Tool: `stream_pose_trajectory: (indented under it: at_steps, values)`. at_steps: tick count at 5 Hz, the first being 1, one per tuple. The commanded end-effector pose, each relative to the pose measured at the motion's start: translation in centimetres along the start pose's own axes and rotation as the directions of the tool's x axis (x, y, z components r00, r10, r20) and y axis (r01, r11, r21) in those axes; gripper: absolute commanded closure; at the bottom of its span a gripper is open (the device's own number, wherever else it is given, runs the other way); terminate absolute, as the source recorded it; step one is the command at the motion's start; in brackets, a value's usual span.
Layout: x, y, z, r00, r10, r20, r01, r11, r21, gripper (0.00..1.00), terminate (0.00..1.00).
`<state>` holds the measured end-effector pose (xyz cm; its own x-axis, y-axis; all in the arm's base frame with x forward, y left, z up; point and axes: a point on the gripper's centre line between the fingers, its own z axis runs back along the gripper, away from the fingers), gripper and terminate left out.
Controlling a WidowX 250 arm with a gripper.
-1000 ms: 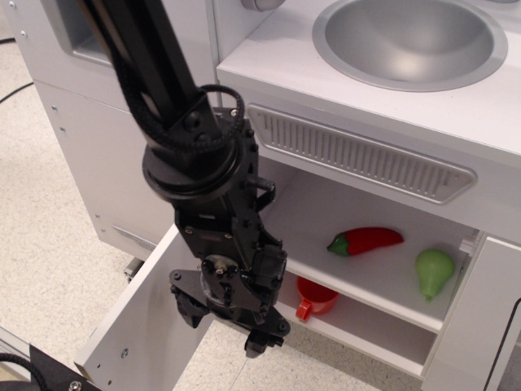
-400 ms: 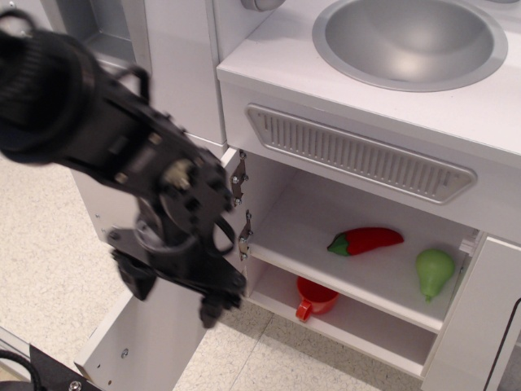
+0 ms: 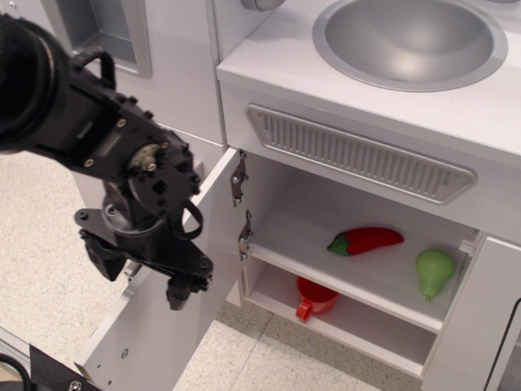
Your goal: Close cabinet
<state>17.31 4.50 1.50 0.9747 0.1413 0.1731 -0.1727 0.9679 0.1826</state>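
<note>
Cabinet point(image 3: 358, 269) standing open, off to the right of the gripper, inner shelf in plain sight. Door point(image 3: 163, 301) swung wide out to the left, inner face up toward the camera, hung on two silver hinges point(image 3: 240, 204) just right of the gripper and a little above it. Gripper point(image 3: 138, 273) hanging right in front of that door panel, fingers pointing down, spread apart, nothing held between them; touching the door or hovering just off it, cannot tell from here. Black arm point(image 3: 57, 106) sweeping in from the upper left.

Further right, on the shelf: a red chili pepper point(image 3: 366, 241), and beyond it a green pear point(image 3: 434, 270) near the far wall. Below the shelf, right of the gripper at about its own height, a red cup point(image 3: 313, 298) on the cabinet floor. Above and right, a long grey vent grille point(image 3: 358, 152), then a silver sink bowl point(image 3: 411, 39) in the countertop. Straight above the gripper, a grey-framed recessed window panel point(image 3: 102, 32). Speckled floor point(image 3: 41, 236) underneath.
</note>
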Motion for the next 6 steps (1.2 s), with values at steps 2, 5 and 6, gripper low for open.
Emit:
stream_pose_trajectory:
  at_steps: [2, 5, 6]
  values:
    - [0.1, -3.1, -2.0, 0.999, 0.029, -0.045, -0.033, 0.994, -0.104, 0.0, 0.0]
    - [2.6, -12.9, -1.2, 0.991, 0.132, -0.03, -0.135, 0.975, -0.175, 0.0, 0.0]
    - [4.5, -15.5, 0.5, 0.984, 0.175, -0.029, -0.178, 0.962, -0.207, 0.0, 0.0]
